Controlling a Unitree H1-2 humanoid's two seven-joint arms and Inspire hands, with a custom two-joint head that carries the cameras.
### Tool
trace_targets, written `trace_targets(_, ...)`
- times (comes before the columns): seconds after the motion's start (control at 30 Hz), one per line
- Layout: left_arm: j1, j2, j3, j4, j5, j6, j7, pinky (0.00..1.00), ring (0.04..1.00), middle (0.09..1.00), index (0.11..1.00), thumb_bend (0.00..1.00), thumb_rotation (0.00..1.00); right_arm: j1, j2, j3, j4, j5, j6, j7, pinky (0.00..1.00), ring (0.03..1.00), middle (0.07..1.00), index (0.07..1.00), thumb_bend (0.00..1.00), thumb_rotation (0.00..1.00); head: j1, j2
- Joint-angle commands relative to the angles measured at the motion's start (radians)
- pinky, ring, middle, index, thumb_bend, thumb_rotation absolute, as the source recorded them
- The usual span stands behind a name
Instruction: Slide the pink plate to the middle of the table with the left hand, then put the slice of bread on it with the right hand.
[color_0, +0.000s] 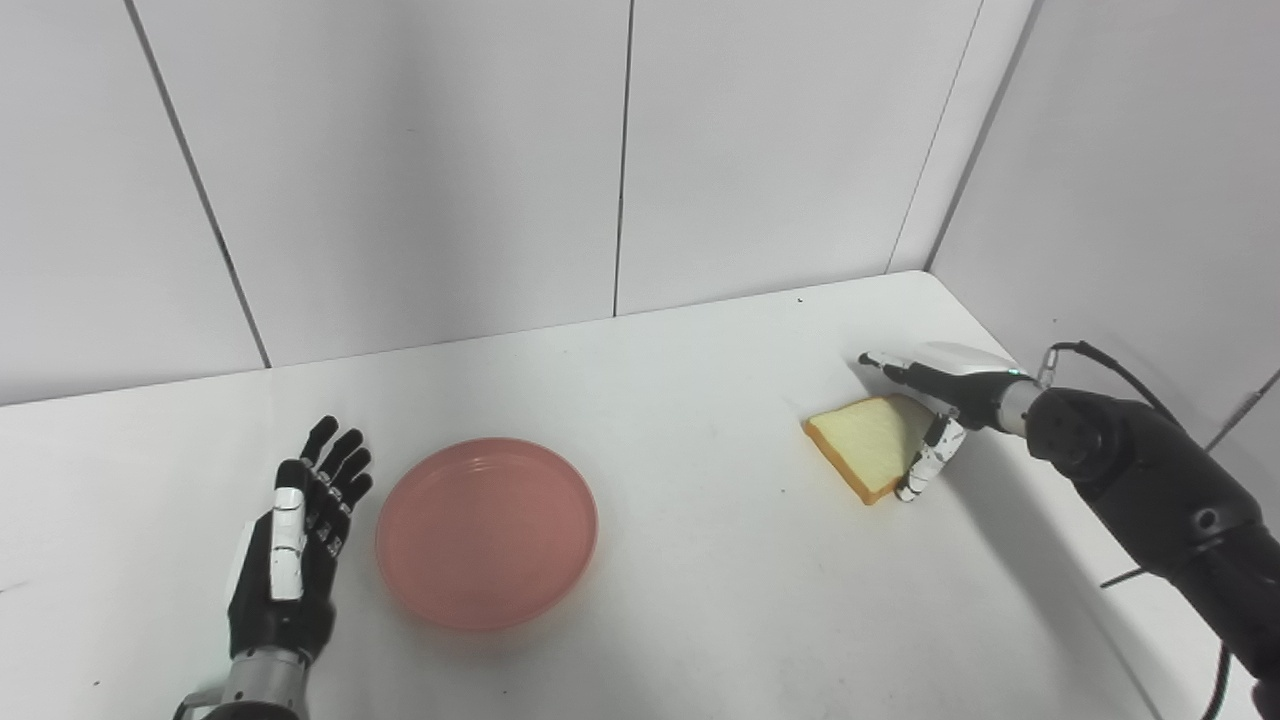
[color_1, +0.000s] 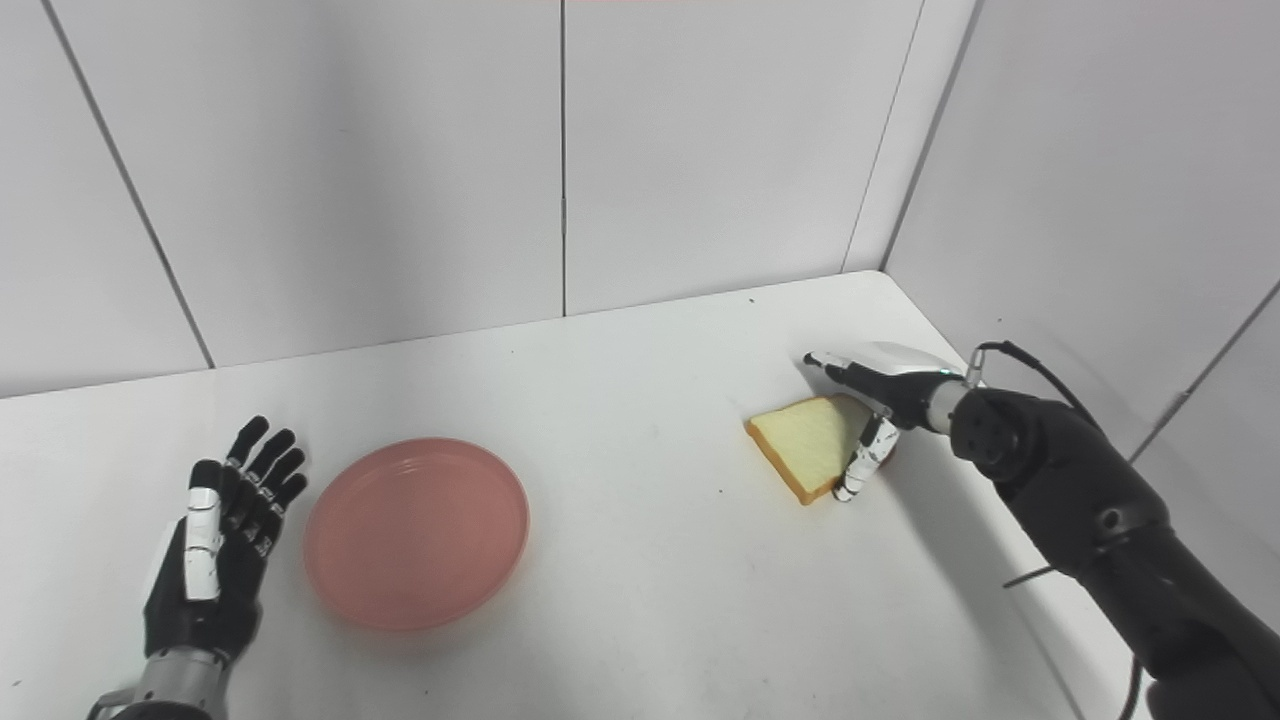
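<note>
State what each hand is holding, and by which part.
The left hand holds nothing, open beside the pink plate. The right hand is at the bread slice's right edge; a closed grip cannot be told.

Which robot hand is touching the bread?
The right hand. Its fingers are on the slice of bread, while the left hand is open beside the pink plate, holding nothing.

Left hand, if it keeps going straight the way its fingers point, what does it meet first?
Probably nothing on the table: the left hand points up the table toward the back wall, passing left of the pink plate. The wall comes first, though depth is hard to judge.
</note>
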Motion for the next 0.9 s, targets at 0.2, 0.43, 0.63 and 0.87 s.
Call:
trace_targets(0.2, 0.042, -0.003, -0.001, 0.018, -0.003, 0.044, 0.004, 0.96, 0.936, 0.923, 0.914, 0.69, 0.94, -0.017, 0.023, 0.043, 0.053, -0.042, -0.078, -0.092, 0.62, 0.697, 0.751, 0.752, 0.80, 0.07, 0.004, -0.001)
trace_targets(0.43, 0.044, -0.013, -0.005, 0.020, 0.005, 0.036, 0.011, 0.96, 0.935, 0.927, 0.916, 0.69, 0.94, -0.016, 0.025, 0.035, 0.067, -0.019, -0.144, -0.144, 0.40, 0.452, 0.468, 0.519, 0.54, 0.00, 0.007, -0.002)
trace_targets(0.63, 0.046, -0.015, -0.009, 0.016, 0.012, 0.037, 0.015, 0.96, 0.934, 0.925, 0.916, 0.71, 0.94, -0.015, 0.019, 0.041, 0.048, -0.003, -0.147, -0.117, 0.36, 0.431, 0.451, 0.516, 0.53, 0.00, 0.013, -0.001)
trace_targets(0.87, 0.047, -0.015, -0.011, 0.015, 0.012, 0.040, 0.015, 0.96, 0.937, 0.924, 0.915, 0.70, 0.94, 0.001, 0.014, 0.033, -0.010, 0.001, -0.141, -0.118, 0.37, 0.440, 0.451, 0.513, 0.53, 0.00, 0.014, -0.001)
